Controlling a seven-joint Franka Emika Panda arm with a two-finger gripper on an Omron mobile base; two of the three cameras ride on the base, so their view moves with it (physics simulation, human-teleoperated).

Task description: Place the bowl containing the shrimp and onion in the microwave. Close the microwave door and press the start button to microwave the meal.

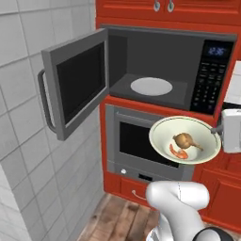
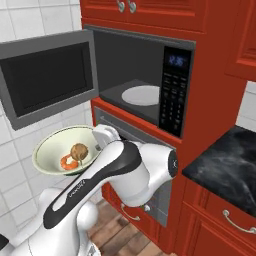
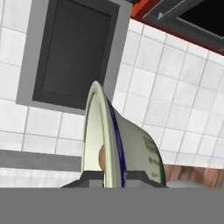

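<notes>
On the left, one door [image 1: 75, 87] stands swung wide, its window facing right across the opening. Next, one microwave [image 1: 174, 66], cavity open toward me, one turntable [image 1: 151, 86] lying flat inside. Below and in front of it, my pincer [image 3: 114, 177] is clamped narrow on the rim of one bowl [image 1: 184, 140], held in the air, mouth tilted toward the base cameras. Inside: one onion [image 1: 183, 140], stem to the right; one shrimp [image 1: 178, 152] just beside it.
</notes>
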